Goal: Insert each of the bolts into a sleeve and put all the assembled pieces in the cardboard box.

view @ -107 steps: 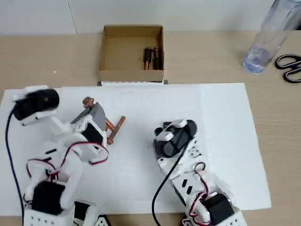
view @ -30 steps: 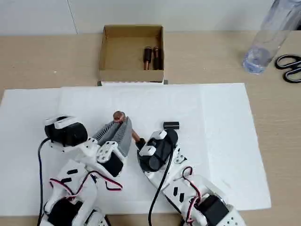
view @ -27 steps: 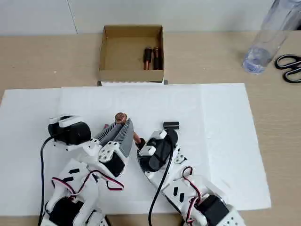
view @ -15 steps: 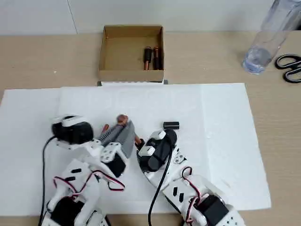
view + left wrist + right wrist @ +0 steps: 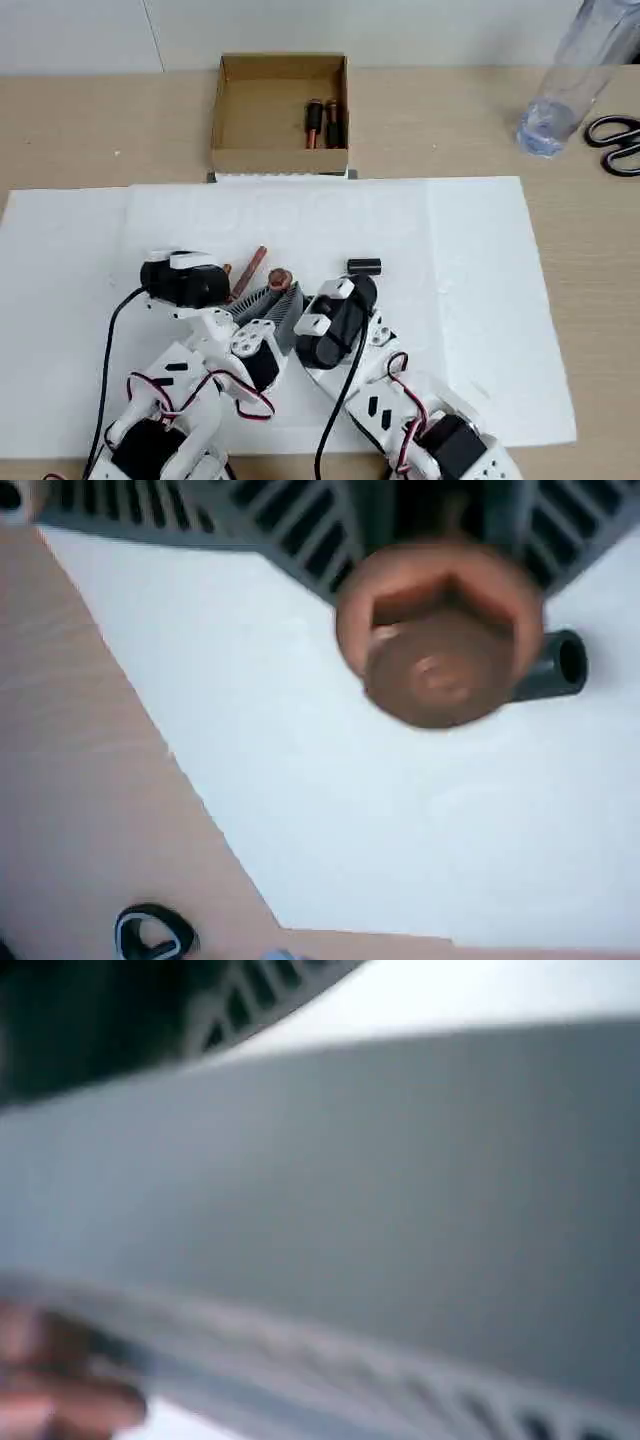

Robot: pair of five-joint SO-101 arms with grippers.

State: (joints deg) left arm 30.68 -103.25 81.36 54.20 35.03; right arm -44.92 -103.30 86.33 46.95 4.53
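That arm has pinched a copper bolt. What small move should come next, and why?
Probably ease the left gripper toward the black sleeve. Its fingers clamp a bolt that has no sleeve on it, and the sleeve is held in the right gripper close by.

both arms are folded low, well apart from the cardboard box (image 5: 281, 160) on its near side. the left arm (image 5: 175, 385) angles toward the box, and the left gripper (image 5: 279, 292) has its grey ribbed fingers (image 5: 290, 535) clamped on a copper bolt (image 5: 440, 645), the head jutting past the tips. the right arm (image 5: 405, 405) leans in beside it, its wrist (image 5: 335, 318) just beside the left gripper.
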